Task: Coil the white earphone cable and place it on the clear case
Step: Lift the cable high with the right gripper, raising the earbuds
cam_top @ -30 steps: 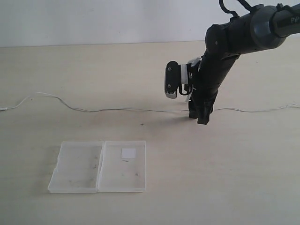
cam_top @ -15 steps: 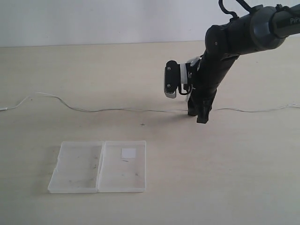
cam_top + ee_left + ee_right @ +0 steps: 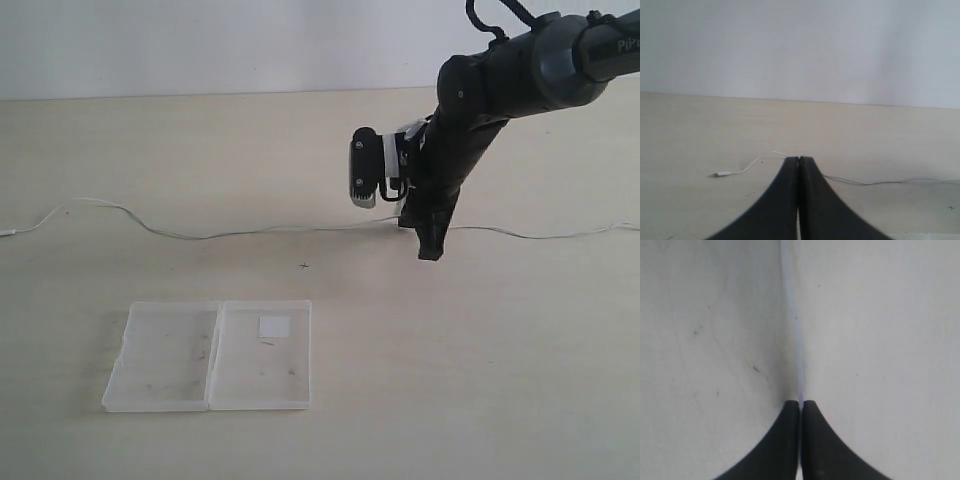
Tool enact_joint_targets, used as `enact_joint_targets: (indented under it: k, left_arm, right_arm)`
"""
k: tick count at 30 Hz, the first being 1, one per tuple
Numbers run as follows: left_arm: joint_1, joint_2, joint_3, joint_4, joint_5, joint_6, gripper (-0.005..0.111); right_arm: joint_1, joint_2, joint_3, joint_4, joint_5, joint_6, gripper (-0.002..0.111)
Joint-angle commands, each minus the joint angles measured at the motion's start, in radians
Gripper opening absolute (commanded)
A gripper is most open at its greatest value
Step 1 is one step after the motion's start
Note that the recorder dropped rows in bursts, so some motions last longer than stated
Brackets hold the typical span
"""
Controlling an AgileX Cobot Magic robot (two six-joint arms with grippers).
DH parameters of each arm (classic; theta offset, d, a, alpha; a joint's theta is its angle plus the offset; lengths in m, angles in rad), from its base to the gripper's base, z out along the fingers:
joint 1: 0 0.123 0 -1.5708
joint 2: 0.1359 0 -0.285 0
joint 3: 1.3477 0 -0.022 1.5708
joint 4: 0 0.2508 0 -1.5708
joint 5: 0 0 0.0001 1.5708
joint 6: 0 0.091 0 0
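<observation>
The left pincer [image 3: 799,161] was clenched on nothing, its tips pressed together. Well to the left of the right pincer [image 3: 429,250] and nearer the camera, the clear case [image 3: 165,360] lay open and flat on the bench [image 3: 500,380], apart from the white earphone cable [image 3: 230,234]. The cable stretched across the bench to both sides of the right pincer, which was clamped on it (the wire ran straight into its closed tips).
</observation>
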Motion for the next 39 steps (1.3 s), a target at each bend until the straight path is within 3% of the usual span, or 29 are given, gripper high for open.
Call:
enact_joint_targets:
  k: [1, 17, 23, 39]
  left_arm:
    - [-0.005, -0.004, 0.004, 0.001, -0.007, -0.001, 0.0]
    - [-0.005, -0.004, 0.004, 0.001, -0.007, -0.001, 0.0]
    - [-0.005, -0.004, 0.004, 0.001, -0.007, -0.001, 0.0]
    - [-0.005, -0.004, 0.004, 0.001, -0.007, -0.001, 0.0]
  right_arm:
    - [0.001, -0.061, -0.003, -0.003, 0.041, 0.078, 0.0]
    - [0.001, -0.403, -0.025, -0.005, 0.288, 0.465, 0.0]
    - [0.001, -0.44, -0.22, -0.001, 0.495, 0.533, 0.0]
    - [0.001, -0.444, -0.613, 0.213, 0.582, 0.704, 0.0]
